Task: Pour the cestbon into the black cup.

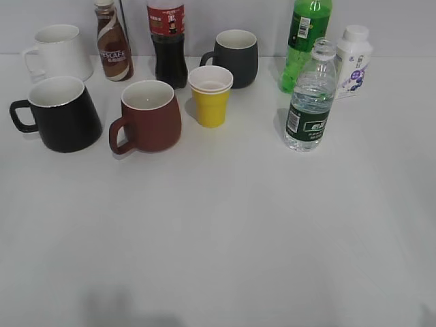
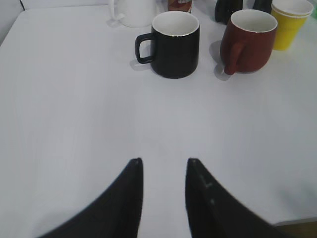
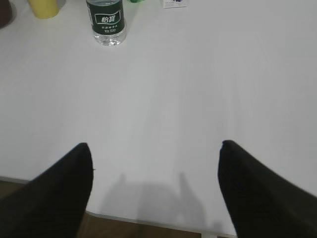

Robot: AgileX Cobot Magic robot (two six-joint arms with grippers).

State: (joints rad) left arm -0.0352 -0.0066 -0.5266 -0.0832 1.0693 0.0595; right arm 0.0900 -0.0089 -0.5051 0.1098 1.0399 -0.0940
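Note:
The cestbon is a clear ribbed bottle with a dark green label and no cap. It stands upright at the right of the table, and its lower part shows in the right wrist view. The black cup is glossy, white inside, handle to the left, at the far left; it also shows in the left wrist view. My left gripper is open and empty over bare table, well short of the cup. My right gripper is wide open and empty near the table's front edge. Neither gripper shows in the exterior view.
A reddish-brown mug, stacked yellow cups, a dark grey mug, a white mug, a Nescafe bottle, a cola bottle, a green soda bottle and a white milk bottle stand along the back.

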